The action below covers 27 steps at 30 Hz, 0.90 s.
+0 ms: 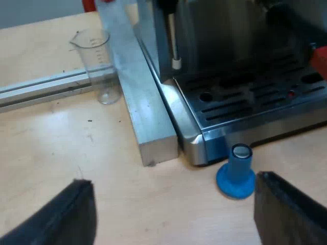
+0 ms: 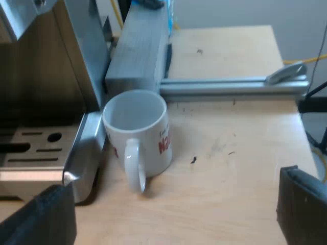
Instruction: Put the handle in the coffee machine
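Nearest in the left wrist view, the left gripper (image 1: pixel 172 191) is released. Its two black fingers (image 1: pixel 61 219) are spread wide with bare bench (image 1: pixel 51 148) between them, and they hold and touch nothing. Just beyond them a blue tamper (image 1: pixel 236 174) stands upright on the bench, just beside the front corner of the espresso machine (image 1: pixel 219 30). A thin steam wand (image 1: pixel 174 41) with a white tip hangs over the edge of the slotted drip tray (image 1: pixel 245 104). At the machine's front, above the tray, a dark handle (image 1: pixel 318 58) ends in red; whether it is locked in I cannot tell. A metal bar (image 1: pixel 138 102) lies along the machine's side. Beyond it a measuring glass (image 1: pixel 97 61) stands upright against a rail (image 1: pixel 41 87).

In the right wrist view, the right gripper (image 2: pixel 176 204) is likewise released, its fingers (image 2: pixel 301 209) far apart over the bench and grasping nothing. Beyond them a white mug (image 2: pixel 138 132) with red lettering stands upright, its loop toward the camera, just beside the drip tray's corner. Behind the mug a grey beam (image 2: pixel 138 51) meets a slotted profile (image 2: pixel 230 87).
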Motion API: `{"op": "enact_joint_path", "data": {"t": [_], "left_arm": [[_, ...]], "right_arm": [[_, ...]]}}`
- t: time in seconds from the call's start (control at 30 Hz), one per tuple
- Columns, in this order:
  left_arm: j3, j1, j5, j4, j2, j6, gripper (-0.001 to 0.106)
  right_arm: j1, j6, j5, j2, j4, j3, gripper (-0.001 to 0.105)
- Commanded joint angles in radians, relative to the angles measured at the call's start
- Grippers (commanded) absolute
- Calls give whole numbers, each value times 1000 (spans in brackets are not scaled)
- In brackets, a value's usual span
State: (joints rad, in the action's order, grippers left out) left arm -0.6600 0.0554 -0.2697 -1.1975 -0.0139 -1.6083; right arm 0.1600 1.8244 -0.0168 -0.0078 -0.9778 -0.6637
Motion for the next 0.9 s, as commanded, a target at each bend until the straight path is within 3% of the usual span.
{"op": "enact_joint_path", "data": {"t": [0.03, 0.27, 0.57, 0.9], "left_arm": [[31, -8, 14, 34, -137, -11, 73], [102, -24, 14, 50, -137, -11, 75], [104, -33, 14, 50, -133, -11, 75], [104, -33, 14, 59, -133, -11, 75]], "right_arm": [[-6, 12, 26, -45, 16, 15, 81], [-6, 12, 41, -45, 7, 84, 81], [-6, 12, 44, -45, 11, 168, 81], [-6, 12, 44, -45, 12, 169, 81]]}}
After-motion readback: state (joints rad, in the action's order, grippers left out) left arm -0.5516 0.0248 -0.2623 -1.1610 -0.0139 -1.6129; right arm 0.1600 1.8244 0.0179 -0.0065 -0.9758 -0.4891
